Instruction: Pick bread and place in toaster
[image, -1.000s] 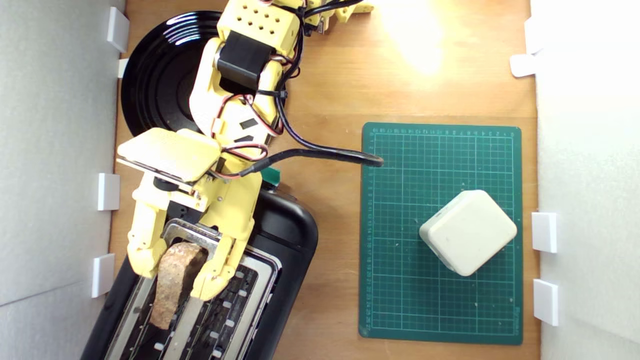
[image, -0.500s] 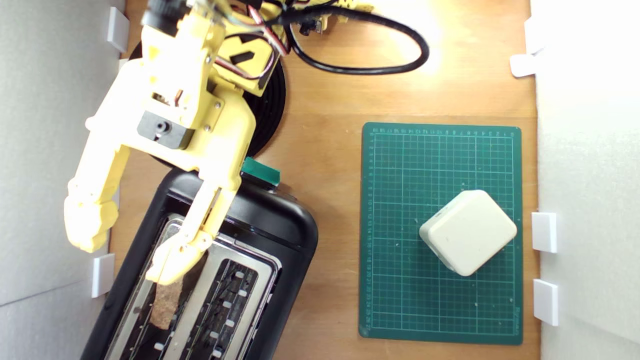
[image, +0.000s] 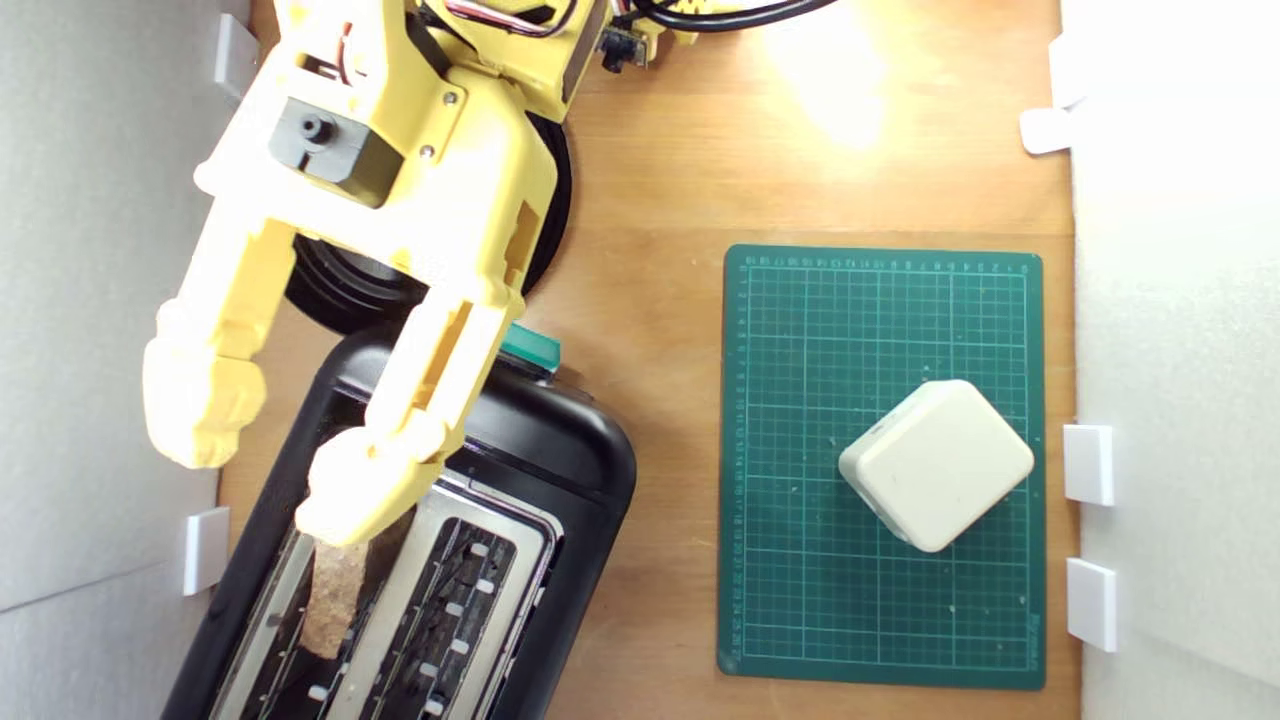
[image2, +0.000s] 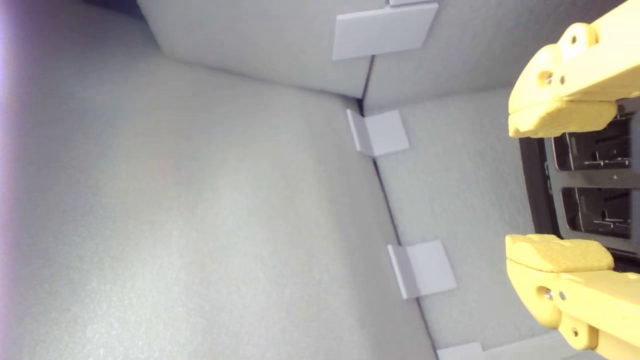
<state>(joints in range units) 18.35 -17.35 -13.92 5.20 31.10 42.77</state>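
- Hanging above the near end of the toaster (image: 560, 470), the yellow gripper (image: 280, 460) has its jaws spread wide with nothing between them; one fingertip (image: 205, 420) sits off the toaster's side toward the exterior view's left, over the wood and the grey wall, the other (image: 365, 490) over the silver top
- The bread (image: 335, 590) stands in the toaster slot nearer the exterior view's left, its brown crust and pale crumb showing below the second fingertip; it is apart from both fingers; the other slot shows only its wire guides
- The toaster's green lever knob (image: 530, 345) peeks out beside the arm; the black plate (image: 545, 215) is mostly hidden under the arm, at the top of the exterior view
- On the exterior view's right, well apart from the toaster, the green cutting mat (image: 800, 450) carries the cream block (image: 937, 463)
- The wrist view shows the two yellow pads (image2: 560, 117) apart, dark toaster slots (image2: 595, 210) between them, and grey foam walls (image2: 200, 200) with pale tabs; the bread cannot be made out there
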